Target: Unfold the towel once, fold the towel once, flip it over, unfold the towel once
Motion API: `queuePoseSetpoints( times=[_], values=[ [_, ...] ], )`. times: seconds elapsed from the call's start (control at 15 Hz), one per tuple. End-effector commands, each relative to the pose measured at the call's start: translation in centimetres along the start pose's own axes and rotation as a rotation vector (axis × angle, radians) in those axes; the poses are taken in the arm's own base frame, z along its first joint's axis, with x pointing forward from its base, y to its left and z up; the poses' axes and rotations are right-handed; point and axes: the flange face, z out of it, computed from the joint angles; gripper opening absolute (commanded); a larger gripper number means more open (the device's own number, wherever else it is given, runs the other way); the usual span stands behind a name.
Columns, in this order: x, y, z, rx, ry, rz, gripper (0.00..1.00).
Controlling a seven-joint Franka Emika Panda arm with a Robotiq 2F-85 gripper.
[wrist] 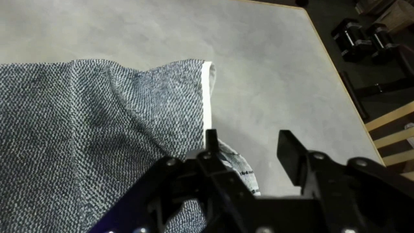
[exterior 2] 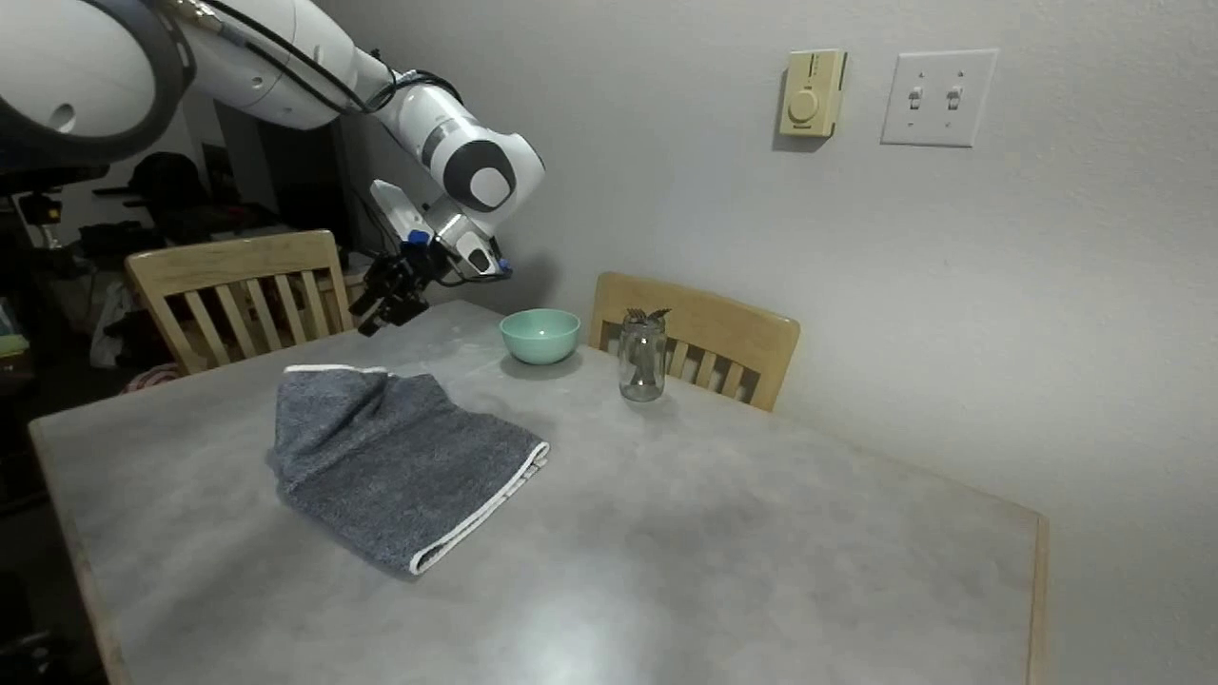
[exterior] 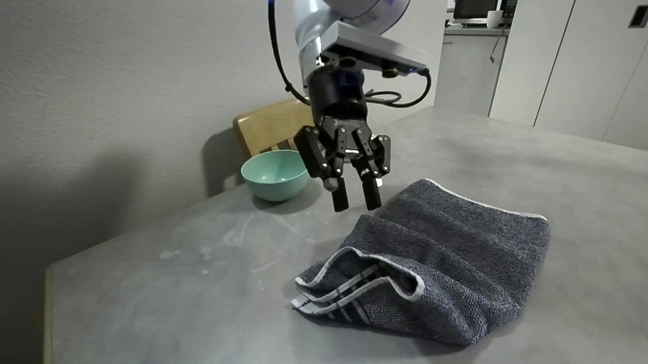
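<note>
Here's the gripper, standing wide with nothing in it, above the tabletop; in an exterior view the towel lies on that tabletop between 4 and 5 o'clock from the gripper, the bowl between 9 and 10. Soft terry, by the look of it: light, limp, more clingy than slippery, nothing to break. And look in the wrist view, about 11 o'clock from the gripper: there's the white hem, and that's the place! The top layer gapes away from the lower one, a mouth at about 8 o'clock on the towel in an exterior view. One tip in the mouth, one over it, pinch the top layer alone; bite both and the lot may drag. A light squeeze should do, but set it deep, because limp terry will likely sag and could slip out of a shallow nip.
</note>
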Motion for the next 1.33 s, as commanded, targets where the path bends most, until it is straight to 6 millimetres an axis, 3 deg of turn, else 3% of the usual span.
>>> queuePoseSetpoints(
  times=[0.0, 0.13, 0.4, 0.67, 0.8, 1.27],
  values=[
    [-0.8, 1.5, -3.3, -0.053, 0.045, -0.021, 0.83],
    [-1.3, 3.6, -5.4, -0.12, 0.109, -0.018, 0.97],
    [-2.3, 11.0, -9.5, -0.277, 0.21, 0.038, 1.0],
    [-2.6, 17.5, -10.7, -0.251, 0.258, 0.1, 1.0],
    [-3.0, 19.2, -10.3, -0.232, 0.25, 0.109, 0.74],
    [-4.7, 23.0, -7.7, -0.09, 0.196, 0.26, 0.25]
  ],
)
